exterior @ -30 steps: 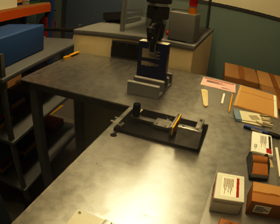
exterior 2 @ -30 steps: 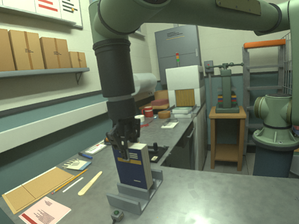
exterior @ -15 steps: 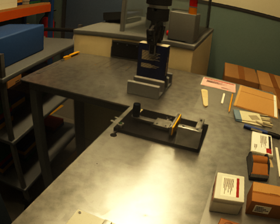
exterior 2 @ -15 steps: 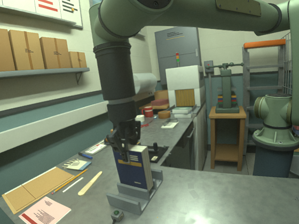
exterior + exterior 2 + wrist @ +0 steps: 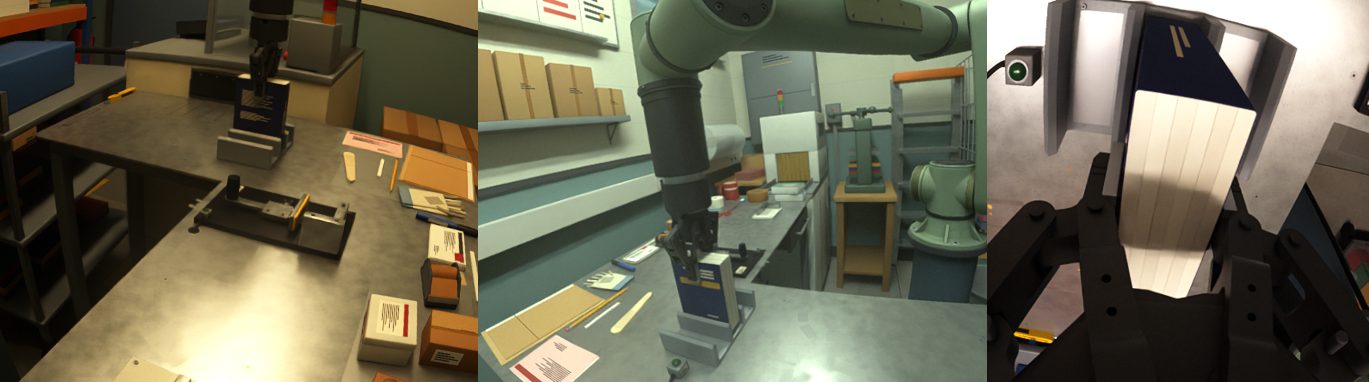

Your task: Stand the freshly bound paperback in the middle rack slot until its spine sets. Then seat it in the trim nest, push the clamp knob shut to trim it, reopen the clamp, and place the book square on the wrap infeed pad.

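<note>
At the back of the steel bench stands the grey slotted rack [image 5: 255, 143] [image 5: 710, 329] [image 5: 1094, 81]. The navy paperback [image 5: 261, 106] [image 5: 705, 288] [image 5: 1180, 172] stands upright in its middle slot, page edges up, gripped at the top by my closed gripper [image 5: 259, 80] [image 5: 692, 259]. In front of the rack lies the black trim fixture [image 5: 276, 218] with its nest [image 5: 322, 220], orange-edged clamp plate [image 5: 300, 211] and black knob [image 5: 233, 186]. The fixture [image 5: 745, 260] is partly hidden behind the book in the second side camera. A pale pad corner [image 5: 145, 372] shows at the bench's near edge.
A beige cabinet [image 5: 240, 75] stands behind the rack. A green button box [image 5: 677, 365] [image 5: 1018, 71] sits beside the rack. Right of it lie a pink sheet [image 5: 372, 144], bone folder [image 5: 349, 166], pencil [image 5: 393, 175], cardboard [image 5: 437, 172], tape dispenser [image 5: 441, 282] and small boxes [image 5: 389, 328].
</note>
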`<state>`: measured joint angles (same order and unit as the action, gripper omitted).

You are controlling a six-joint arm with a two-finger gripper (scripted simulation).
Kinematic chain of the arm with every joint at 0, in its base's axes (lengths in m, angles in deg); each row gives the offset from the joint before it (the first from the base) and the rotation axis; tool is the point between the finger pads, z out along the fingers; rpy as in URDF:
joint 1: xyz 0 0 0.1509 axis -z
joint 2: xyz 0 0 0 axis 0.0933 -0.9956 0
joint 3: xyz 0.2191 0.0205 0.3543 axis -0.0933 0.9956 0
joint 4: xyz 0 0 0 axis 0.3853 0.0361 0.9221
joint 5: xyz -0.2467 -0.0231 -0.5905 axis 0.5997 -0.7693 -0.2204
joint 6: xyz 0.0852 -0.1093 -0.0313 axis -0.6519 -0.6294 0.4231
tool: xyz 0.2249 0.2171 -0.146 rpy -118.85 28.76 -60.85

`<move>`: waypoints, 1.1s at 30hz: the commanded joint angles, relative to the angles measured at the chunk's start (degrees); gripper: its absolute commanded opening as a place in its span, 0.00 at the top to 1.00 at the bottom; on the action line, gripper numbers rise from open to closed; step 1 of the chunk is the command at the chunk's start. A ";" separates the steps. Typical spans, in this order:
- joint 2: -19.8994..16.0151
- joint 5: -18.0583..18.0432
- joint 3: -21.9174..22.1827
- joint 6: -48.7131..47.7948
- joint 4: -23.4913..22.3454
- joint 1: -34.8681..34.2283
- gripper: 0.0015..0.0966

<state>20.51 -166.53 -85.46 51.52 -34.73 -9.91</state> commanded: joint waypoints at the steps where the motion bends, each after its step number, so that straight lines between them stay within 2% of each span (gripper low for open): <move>1: 0.10 0.05 -0.15 0.00 0.07 0.00 0.93; 33: -0.07 0.93 0.55 0.00 0.07 0.00 0.93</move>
<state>20.32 -165.60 -84.72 51.52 -34.73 -9.91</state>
